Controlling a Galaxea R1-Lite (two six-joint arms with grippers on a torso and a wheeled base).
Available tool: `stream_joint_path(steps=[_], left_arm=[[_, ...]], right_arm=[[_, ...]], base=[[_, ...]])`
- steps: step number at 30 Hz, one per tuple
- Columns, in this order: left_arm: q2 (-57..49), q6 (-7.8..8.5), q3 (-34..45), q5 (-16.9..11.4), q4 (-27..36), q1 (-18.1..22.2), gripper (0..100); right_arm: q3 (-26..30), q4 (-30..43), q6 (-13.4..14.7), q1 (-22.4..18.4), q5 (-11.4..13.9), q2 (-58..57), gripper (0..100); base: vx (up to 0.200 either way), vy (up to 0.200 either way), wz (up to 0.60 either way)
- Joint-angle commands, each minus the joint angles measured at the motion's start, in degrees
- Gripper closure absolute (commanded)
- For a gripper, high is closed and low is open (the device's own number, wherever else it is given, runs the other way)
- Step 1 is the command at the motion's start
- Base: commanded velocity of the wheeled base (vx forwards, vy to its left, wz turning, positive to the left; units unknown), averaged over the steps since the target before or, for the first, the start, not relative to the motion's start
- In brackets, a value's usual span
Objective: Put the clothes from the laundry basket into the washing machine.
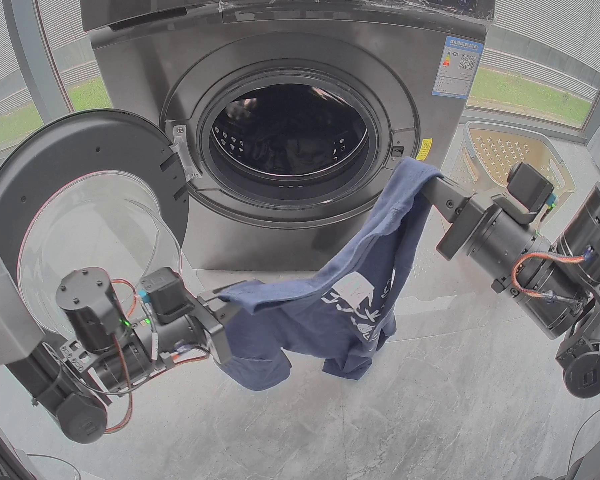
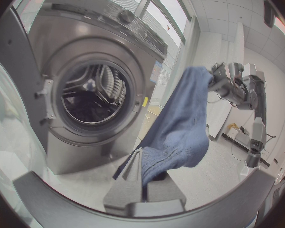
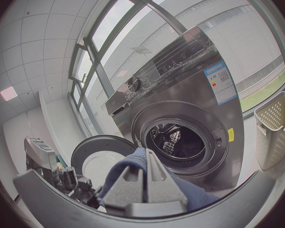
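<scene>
A blue T-shirt (image 1: 353, 281) with white print on its front is held in the air between two robot hands, stretched from about 8 o'clock to about 3 o'clock across the head view, just in front of the washing machine (image 1: 300, 41) and below its mouth. One end of the cloth is clamped in the left hand (image 1: 225, 305) at 8 o'clock, whose fingers are closed tight on a bunched fold. The other end is pinched fast by the right hand (image 1: 439, 187) at 3 o'clock, which is raised higher, about level with the lower rim of the drum opening (image 1: 290, 131). The slack middle of the shirt is left sagging between the two hands, clear of the pale tiled floor (image 1: 393, 421). Dark clothing (image 1: 273, 145) can be made out inside the drum. The round door (image 1: 80, 188) is swung fully open toward 9 o'clock, its glass bowl turned to the camera. The beige laundry basket (image 1: 497, 151) is set on the floor at 2 o'clock, just beside the machine and behind the right hand. Large windows (image 1: 533, 68) are seen behind the machine.
</scene>
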Motion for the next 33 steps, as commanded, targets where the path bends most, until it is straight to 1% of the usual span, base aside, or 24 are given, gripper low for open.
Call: stream_joint_path(steps=[1,3,5,6,7,9,10,15,17,18,19,25,28,33], left_arm=[[-6.36,-1.36,0.13,0.4,-0.08,4.64,100],[-6.62,-1.53,-1.18,0.75,-0.08,5.61,100],[-8.12,-2.67,-4.44,1.9,-0.08,7.9,100],[-8.64,-3.46,-5.23,2.16,0.01,8.25,100],[-8.64,-3.46,-5.23,2.16,0.01,8.25,100],[-10.49,-5.84,-7.42,2.95,0.1,8.16,100],[-10.66,-6.1,-7.86,3.48,0.19,7.98,100],[-10.93,-6.1,-11.38,6.29,0.19,7.63,100],[-10.93,-6.1,-11.38,6.29,0.19,7.63,100],[-11.02,-6.1,-12.87,7.78,0.19,7.1,100],[-11.19,-6.1,-13.31,8.22,0.1,7.02,100],[-13.04,-6.19,-14.63,8.66,0.71,5.35,100],[-13.74,-6.19,-15.33,10.07,1.06,4.82,100],[-14.09,-6.19,-15.51,10.25,1.33,4.47,100]], right_arm=[[1.2,0.01,0.0,-0.26,-0.35,2.07,100],[1.38,0.01,0.0,-0.35,-0.44,2.34,100],[1.46,0.01,0.0,-0.52,-0.44,2.42,100],[1.46,0.01,0.0,-0.7,-0.44,2.42,100],[1.46,0.01,0.0,-0.7,-0.44,2.42,100],[1.38,0.01,-0.27,-1.93,-0.35,2.25,100],[1.29,0.01,-0.36,-2.37,-0.35,2.25,100],[0.76,0.01,-0.71,-3.07,-0.7,1.55,100],[0.76,0.01,-0.71,-3.07,-0.7,1.55,100],[0.67,0.01,-1.15,-3.07,-0.79,0.93,100],[0.67,0.01,-1.67,-3.07,-0.79,0.67,100],[-0.21,0.01,-2.99,-3.86,-0.88,-0.39,100],[-0.56,0.36,-3.26,-3.95,-0.88,-1.27,100],[-1.96,0.19,-3.34,-4.74,-0.97,-1.62,100]], base=[[0.0,0.0,0.0],[0.0,0.0,0.0],[0.0,0.0,0.0],[0.0,0.0,0.0],[0.0,0.0,0.0],[0.0,0.0,0.0],[0.0,0.0,0.0],[0.0,0.0,0.0],[0.0,0.0,0.0],[0.0,0.0,0.0],[0.0,0.0,0.0],[0.0,0.0,0.0],[0.0,0.0,0.0],[0.0,0.0,0.0]])
